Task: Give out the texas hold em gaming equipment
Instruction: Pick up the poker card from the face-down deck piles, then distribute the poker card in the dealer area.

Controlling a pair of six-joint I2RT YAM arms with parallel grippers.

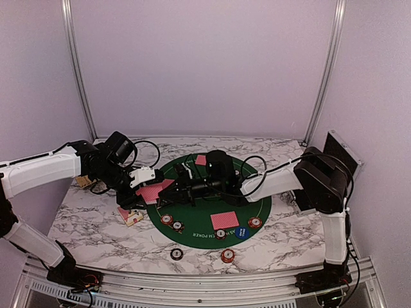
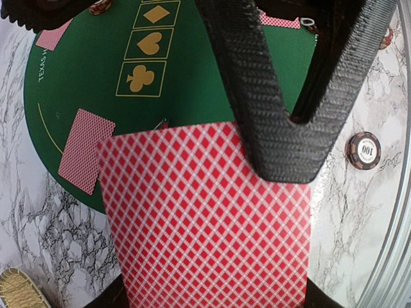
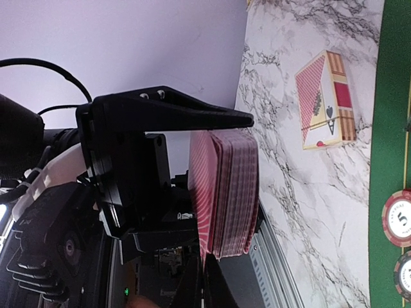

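Deck of red-backed cards (image 2: 205, 218) sits clamped in left hand (image 3: 230, 191), right hand (image 2: 289, 151) pinched closed against its top.

A white-and-grey marble-patterned tabletop (image 1: 90, 228) spread beneath plain pale lilac walls (image 1: 205, 64), all under soft, even light. One slim silver metal post (image 1: 78, 70) rose at 11 o'clock and a matching second post (image 1: 324, 70) at 1 o'clock, while a ribbed aluminium rail (image 1: 192, 280) ran along 6 o'clock.
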